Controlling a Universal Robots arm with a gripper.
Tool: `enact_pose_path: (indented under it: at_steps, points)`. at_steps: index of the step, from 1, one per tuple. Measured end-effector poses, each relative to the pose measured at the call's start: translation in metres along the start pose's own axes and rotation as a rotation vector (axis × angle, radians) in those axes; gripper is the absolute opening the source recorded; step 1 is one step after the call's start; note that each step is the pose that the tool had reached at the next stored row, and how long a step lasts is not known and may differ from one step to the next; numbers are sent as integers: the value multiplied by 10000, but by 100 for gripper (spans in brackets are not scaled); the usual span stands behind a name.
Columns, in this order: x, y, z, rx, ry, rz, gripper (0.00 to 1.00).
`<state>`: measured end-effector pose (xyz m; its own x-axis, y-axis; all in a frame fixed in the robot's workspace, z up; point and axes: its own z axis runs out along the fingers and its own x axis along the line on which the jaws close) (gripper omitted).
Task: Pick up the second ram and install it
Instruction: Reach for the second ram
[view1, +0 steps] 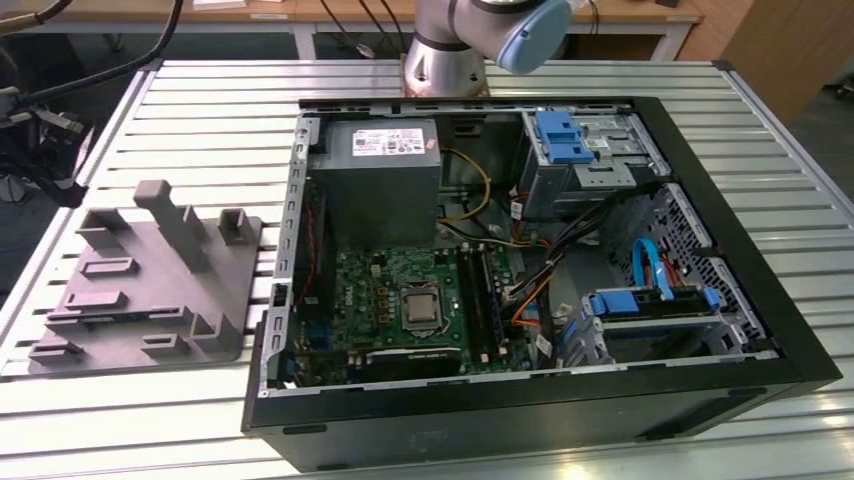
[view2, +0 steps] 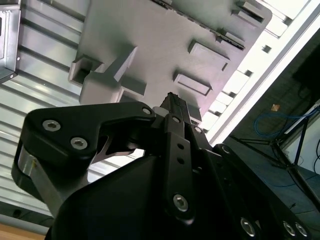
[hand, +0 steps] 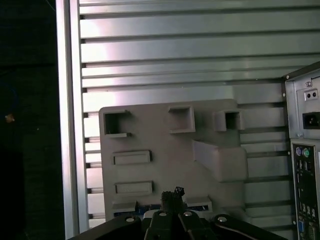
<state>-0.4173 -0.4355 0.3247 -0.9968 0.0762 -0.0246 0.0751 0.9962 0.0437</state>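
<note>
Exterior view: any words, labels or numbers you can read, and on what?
White label on the power supply: print there, too small to read.
Motherboard: markings too small to read.
Grey fixture: no text visible.

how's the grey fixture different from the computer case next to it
The fixture is light grey; the computer case is black. The fixture is a low plate with upright blocks; the case is a deep open box full of parts. The fixture is smaller than the case. Both sit on the slatted table.
</note>
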Motion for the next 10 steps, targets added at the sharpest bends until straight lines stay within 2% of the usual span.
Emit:
enact_pose_path:
  at_steps: [10]
  points:
    - [2, -103, 176, 3, 1, 0, 10]
